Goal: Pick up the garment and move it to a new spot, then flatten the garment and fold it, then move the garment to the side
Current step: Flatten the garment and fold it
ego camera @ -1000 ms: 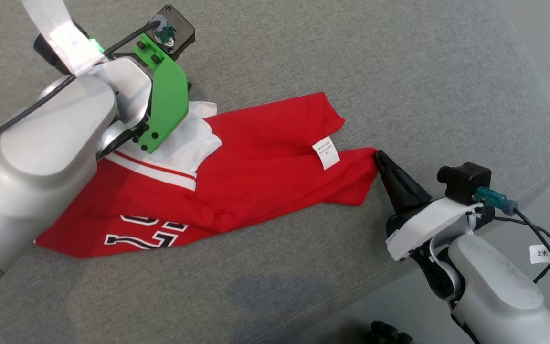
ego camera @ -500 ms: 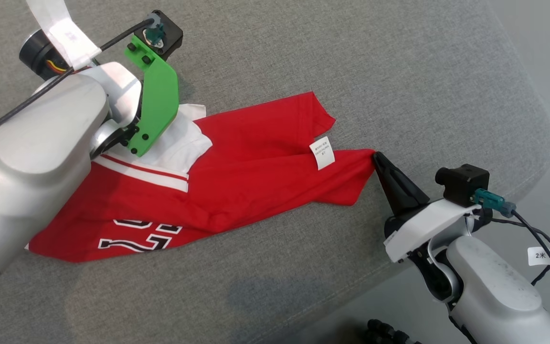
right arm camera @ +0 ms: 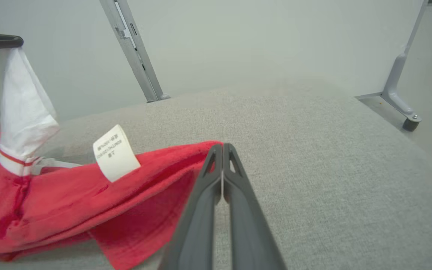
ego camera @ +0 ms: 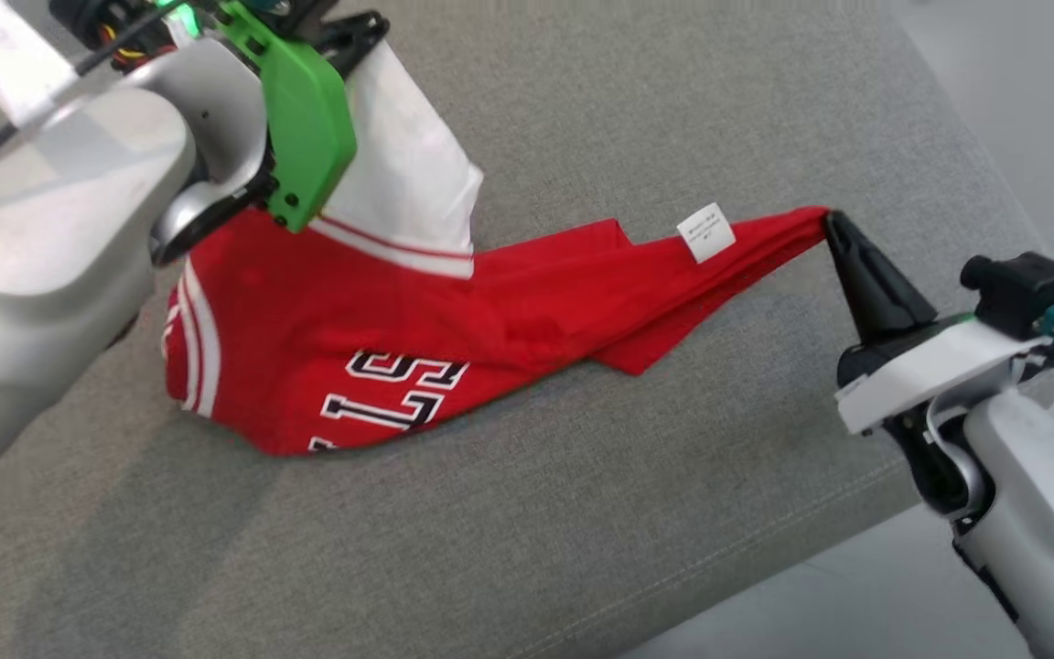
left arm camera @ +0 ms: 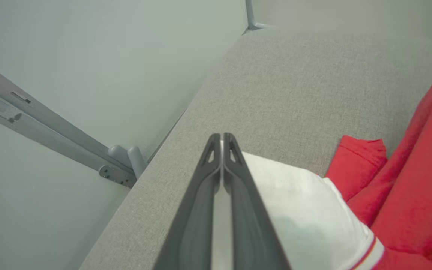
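Note:
The garment [ego camera: 417, 320] is a red jersey with a white sleeve [ego camera: 403, 183], black-and-white lettering and a white care label [ego camera: 705, 232]. It hangs stretched between my two grippers, and its middle sags onto the grey padded surface [ego camera: 582, 513]. My left gripper [ego camera: 364, 38] is shut on the top of the white sleeve, raised at the upper left. In the left wrist view its fingers [left arm camera: 221, 138] are pressed together beside the sleeve [left arm camera: 298, 198]. My right gripper [ego camera: 829, 220] is shut on the red hem corner. The right wrist view shows the same grip [right arm camera: 222, 147] on the garment [right arm camera: 88, 202].
The grey surface's rounded edge [ego camera: 856, 494] runs along the lower right, with pale floor [ego camera: 1021, 110] beyond it. Grey metal frame bars [right arm camera: 133, 48] and a leg with a caster [right arm camera: 411, 122] stand past the far edge.
My left gripper has shut on the white sleeve and lifted it. My right gripper has risen with the hem corner, so that end of the garment is now raised. The camera view has also shifted.

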